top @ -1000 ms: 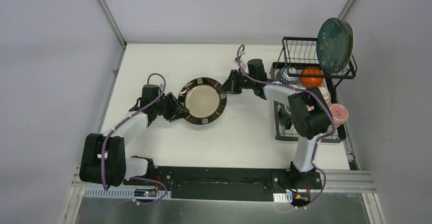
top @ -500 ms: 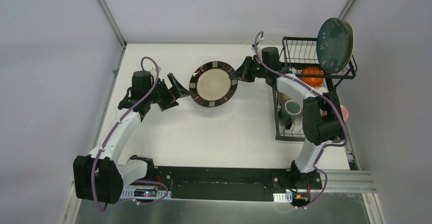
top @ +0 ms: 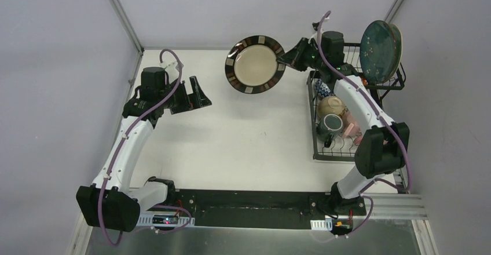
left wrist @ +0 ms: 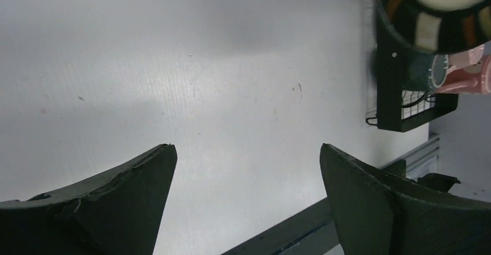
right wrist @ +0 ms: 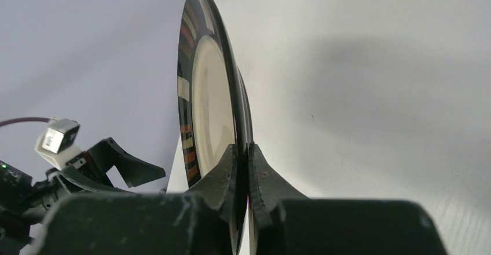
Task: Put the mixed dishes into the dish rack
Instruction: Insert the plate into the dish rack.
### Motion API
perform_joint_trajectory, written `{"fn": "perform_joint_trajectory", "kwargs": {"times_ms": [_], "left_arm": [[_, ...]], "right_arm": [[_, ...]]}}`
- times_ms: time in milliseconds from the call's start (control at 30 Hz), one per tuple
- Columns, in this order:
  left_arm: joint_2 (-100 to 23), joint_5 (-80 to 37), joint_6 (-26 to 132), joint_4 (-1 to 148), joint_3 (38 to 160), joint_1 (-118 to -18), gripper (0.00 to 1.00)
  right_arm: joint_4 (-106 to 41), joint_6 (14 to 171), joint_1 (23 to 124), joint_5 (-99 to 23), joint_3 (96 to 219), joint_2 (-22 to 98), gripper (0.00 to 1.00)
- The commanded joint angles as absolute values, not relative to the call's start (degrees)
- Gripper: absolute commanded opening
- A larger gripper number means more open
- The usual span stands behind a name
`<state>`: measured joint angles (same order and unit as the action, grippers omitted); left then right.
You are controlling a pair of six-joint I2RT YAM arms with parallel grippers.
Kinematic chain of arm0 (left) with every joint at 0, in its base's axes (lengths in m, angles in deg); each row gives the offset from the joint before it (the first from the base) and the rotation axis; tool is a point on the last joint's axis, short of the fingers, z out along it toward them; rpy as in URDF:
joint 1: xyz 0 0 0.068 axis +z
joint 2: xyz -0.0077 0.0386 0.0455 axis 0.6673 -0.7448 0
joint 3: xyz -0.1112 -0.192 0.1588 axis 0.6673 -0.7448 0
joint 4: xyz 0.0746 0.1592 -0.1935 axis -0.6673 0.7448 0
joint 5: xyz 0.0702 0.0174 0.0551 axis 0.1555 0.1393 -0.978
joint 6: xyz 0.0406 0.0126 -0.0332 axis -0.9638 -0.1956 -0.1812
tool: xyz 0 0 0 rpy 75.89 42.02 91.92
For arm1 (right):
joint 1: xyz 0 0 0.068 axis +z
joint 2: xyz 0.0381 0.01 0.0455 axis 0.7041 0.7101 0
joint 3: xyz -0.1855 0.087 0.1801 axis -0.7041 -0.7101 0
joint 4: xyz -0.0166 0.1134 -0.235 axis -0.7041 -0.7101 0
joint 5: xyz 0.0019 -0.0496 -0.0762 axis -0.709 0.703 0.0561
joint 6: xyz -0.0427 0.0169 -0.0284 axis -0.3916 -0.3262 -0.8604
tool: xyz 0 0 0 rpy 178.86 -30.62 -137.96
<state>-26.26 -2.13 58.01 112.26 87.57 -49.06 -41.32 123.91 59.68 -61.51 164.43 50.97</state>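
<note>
Right claw (top: 288, 59): pinched rim of dark-rimmed beige plate (top: 255, 65), held aloft.
Left claw (left wrist: 246, 150): spread, empty, over surface (top: 231, 145).

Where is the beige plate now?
Top view: the dark-rimmed beige plate hangs in the right gripper, near the table's far edge, just left of the dish rack.

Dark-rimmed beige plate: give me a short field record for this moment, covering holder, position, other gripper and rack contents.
plate: dark-rimmed beige plate, lifted off the table, left of the dish rack
holder: right gripper, shut on its rim
other arm: left gripper, open, empty
in rack: teal plate on edge up top; pink cup below
</note>
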Motion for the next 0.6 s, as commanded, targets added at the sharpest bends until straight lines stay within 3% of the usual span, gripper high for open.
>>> {"fn": "perform_joint_trajectory", "kwargs": {"times_ms": [0,567], "left_arm": [[-25.3,-7.2,49.2,117.0,88.8,-49.7,0.99],[-23.1,-9.2,46.8,116.7,83.8,-50.2,0.99]], "right_arm": [[-37.1,127.1,56.0,-59.0,171.8,43.8,0.0],[-43.9,126.9,41.0,-51.9,183.7,40.2,0.0]]}}
